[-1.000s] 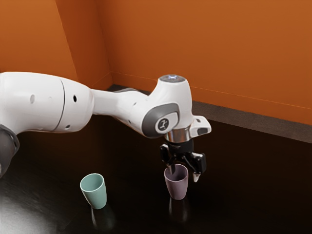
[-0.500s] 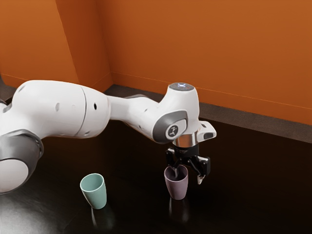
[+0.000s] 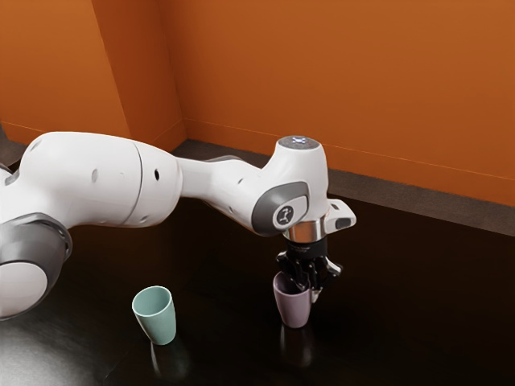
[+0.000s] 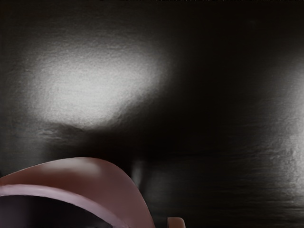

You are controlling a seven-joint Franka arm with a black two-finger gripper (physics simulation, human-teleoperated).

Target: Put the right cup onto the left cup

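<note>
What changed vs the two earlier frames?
Since the first frame, my gripper shifted slightly toward the exterior view's right and down; since the second, its fingers closed on the mauve cup's wall, its rim nudged slightly rightward in view. Teal cup unmoved.

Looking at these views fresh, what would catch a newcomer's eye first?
Probably the white arm, reaching in from the exterior view's left before an orange wall. Next, the mauve cup at its end, the jaws closed on its rim, one inside, one outside. Then the green cup, upright on the dark glossy table, nearer the exterior view's left.
</note>
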